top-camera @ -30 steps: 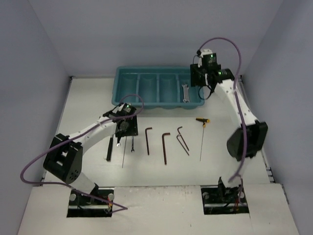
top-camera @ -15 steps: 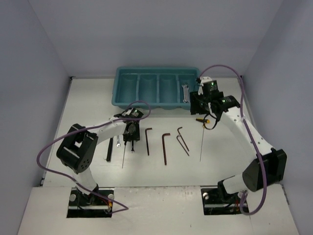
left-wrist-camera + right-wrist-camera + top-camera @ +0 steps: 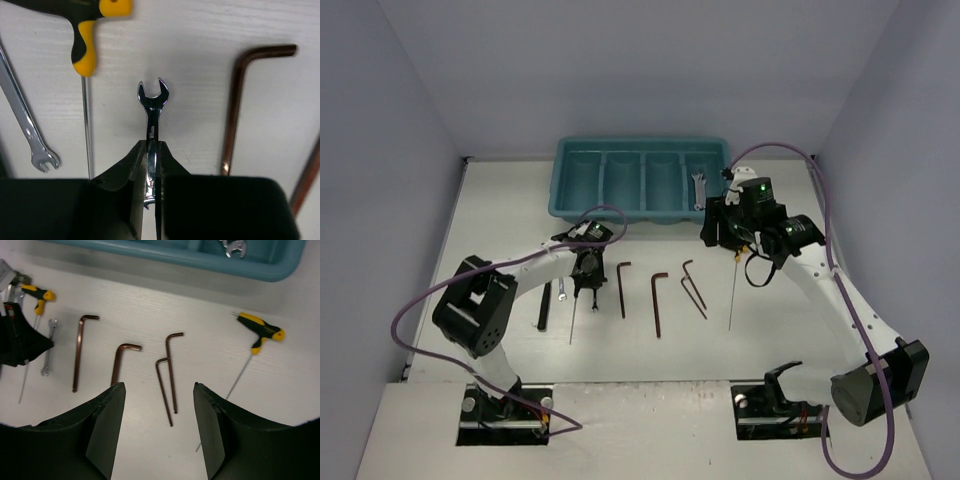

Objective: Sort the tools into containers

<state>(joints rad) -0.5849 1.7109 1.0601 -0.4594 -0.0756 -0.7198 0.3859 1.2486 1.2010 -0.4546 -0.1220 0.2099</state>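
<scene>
My left gripper (image 3: pixel 584 283) is shut on a small silver wrench (image 3: pixel 152 117), low over the table; I cannot tell if the wrench is lifted. A second wrench (image 3: pixel 27 127) and a yellow-black T-handle driver (image 3: pixel 86 47) lie just to its left, and a reddish-brown hex key (image 3: pixel 234 112) to its right. My right gripper (image 3: pixel 159 387) is open and empty above the two thin hex keys (image 3: pixel 170 370). It hangs between the teal tray (image 3: pixel 578 190) and another T-handle driver (image 3: pixel 732 285). Two wrenches lie in the tray's rightmost compartment.
A black-handled hammer (image 3: pixel 542 308) lies at the far left of the tool row. Two thicker hex keys (image 3: pixel 622 285) (image 3: pixel 658 300) lie mid-row. The tray's three left compartments hold nothing. Purple cables loop off both arms.
My right gripper has come from above the tray's right end toward me, over the table near the right driver. My left gripper shifted slightly right and down.
</scene>
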